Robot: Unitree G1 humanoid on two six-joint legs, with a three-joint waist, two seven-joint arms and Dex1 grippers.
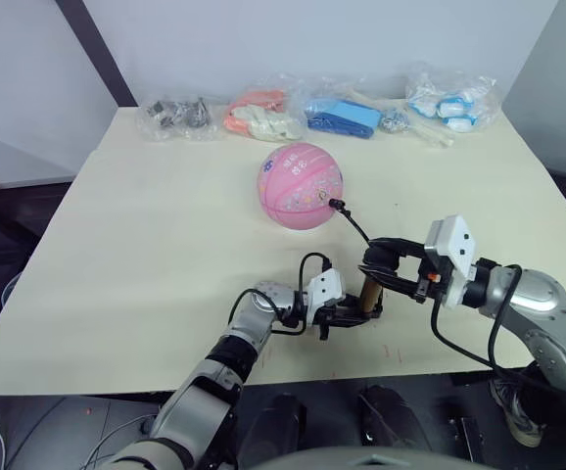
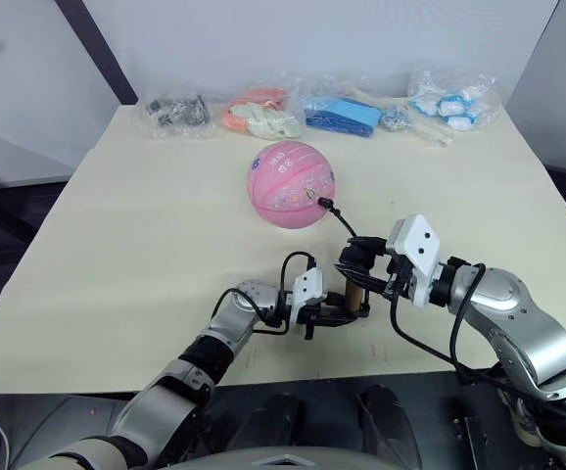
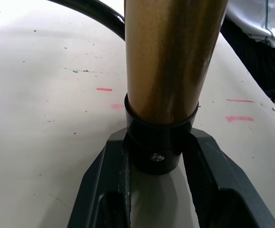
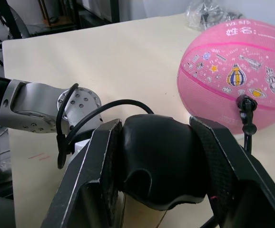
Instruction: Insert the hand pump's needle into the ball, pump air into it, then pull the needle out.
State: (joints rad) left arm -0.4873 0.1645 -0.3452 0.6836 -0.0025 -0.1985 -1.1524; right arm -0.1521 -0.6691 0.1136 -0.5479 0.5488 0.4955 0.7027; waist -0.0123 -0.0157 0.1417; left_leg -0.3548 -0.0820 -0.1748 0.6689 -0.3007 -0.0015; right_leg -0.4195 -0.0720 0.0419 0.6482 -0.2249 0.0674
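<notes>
Pale worktop (image 1: 146,245), with bagged items (image 1: 263,116) along its far edge. Pink ball (image 1: 300,185) rests toward the far middle, the needle (image 1: 334,204) seated in its near side by the black hose (image 1: 354,224). Hand pump (image 1: 368,294) stands upright near the front edge: left gripper (image 1: 347,315) fingers clamp its black base cap, right gripper (image 1: 381,260) fingers grip the handle on top. For good strokes, hold the base firmly down and drive the handle straight along the barrel.
</notes>
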